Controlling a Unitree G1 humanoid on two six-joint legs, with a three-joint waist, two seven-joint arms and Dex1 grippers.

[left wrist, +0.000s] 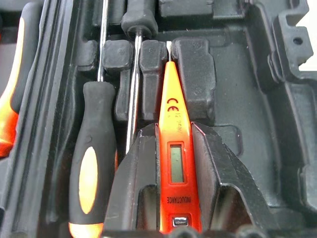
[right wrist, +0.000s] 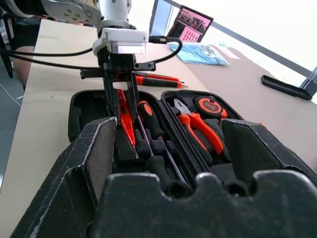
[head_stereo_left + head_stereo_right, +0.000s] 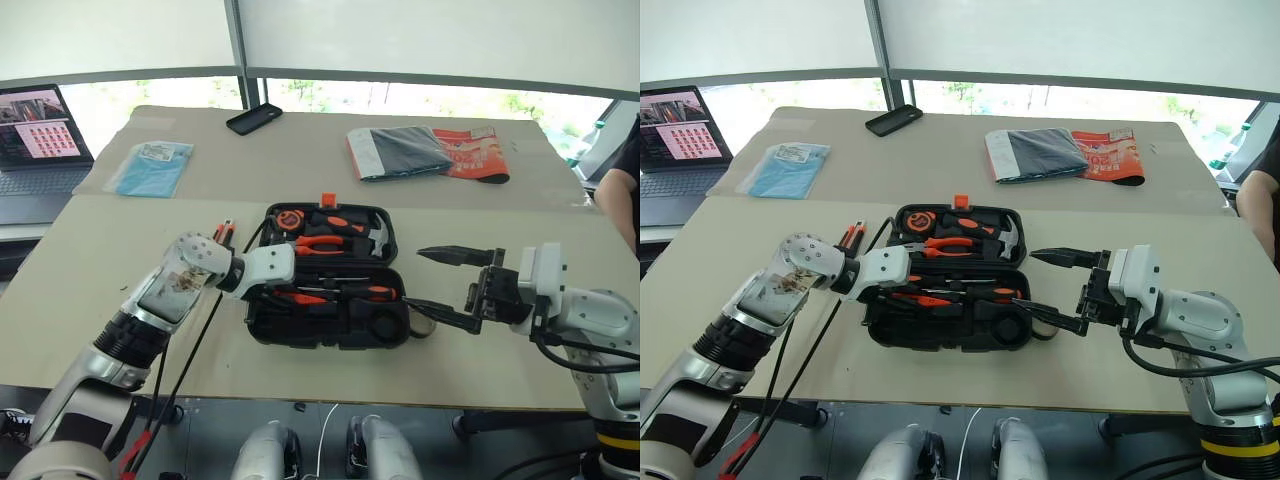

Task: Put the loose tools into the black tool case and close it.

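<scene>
The black tool case [image 3: 330,338] lies open on the table, with pliers, a tape measure and a hammer in its far half. My left gripper [image 1: 173,131] reaches down into the near half, shut on the slim orange pen-like tool [image 1: 174,114], whose tip rests in a moulded slot. Beside it in the case lie two screwdrivers [image 1: 91,163] with black-and-orange handles. An orange-and-black utility knife [image 3: 224,232] lies on the table left of the case. My right gripper [image 3: 415,277] hovers at the case's right end, open and empty.
A phone [image 3: 254,118], a blue packet [image 3: 150,167], a grey folded bag [image 3: 398,152] and a red packet [image 3: 475,152] lie at the back. A laptop [image 3: 35,140] stands far left. A person's arm [image 3: 620,190] shows at the right edge.
</scene>
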